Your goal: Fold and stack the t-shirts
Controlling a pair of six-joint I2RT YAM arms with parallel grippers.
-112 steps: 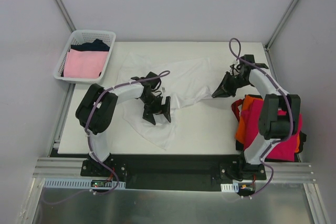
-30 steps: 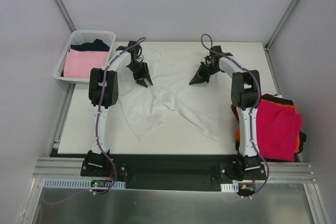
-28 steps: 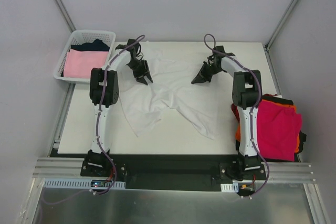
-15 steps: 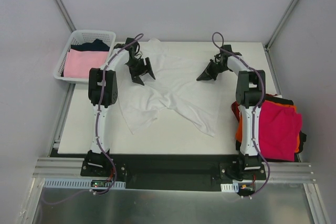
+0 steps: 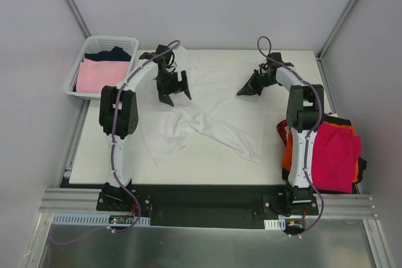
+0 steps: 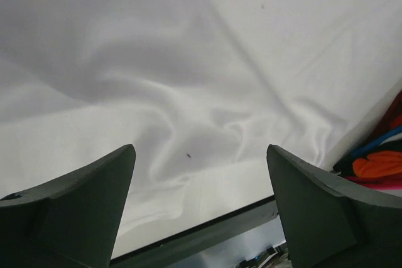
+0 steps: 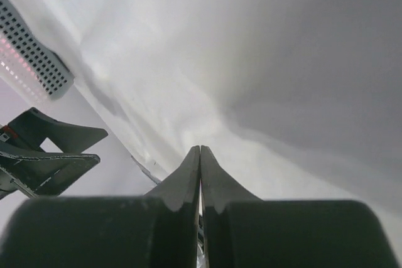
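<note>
A white t-shirt (image 5: 207, 114) lies spread and wrinkled across the middle of the table (image 5: 276, 161). Over its upper left part hovers my left gripper (image 5: 176, 94), jaws wide open with nothing between them; the left wrist view shows mostly white cloth (image 6: 207, 61) under the gripper (image 6: 200, 150). At the shirt's upper right edge my right gripper (image 5: 244, 91) is shut on the cloth; in the right wrist view its tips (image 7: 200, 149) meet against the white fabric (image 7: 282, 61). A folded magenta-red t-shirt (image 5: 333, 152) lies on an orange one (image 5: 287, 155) at the table's right edge.
A white lattice basket (image 5: 74, 70) stands off the table's back left corner and holds a pale pink shirt (image 5: 100, 75) and a dark navy one (image 5: 113, 53). Grey walls close in the back and both sides.
My left gripper has risen, still open, over the white t-shirt. The right gripper has moved left and back, still shut, drawing the shirt's right side with it.
</note>
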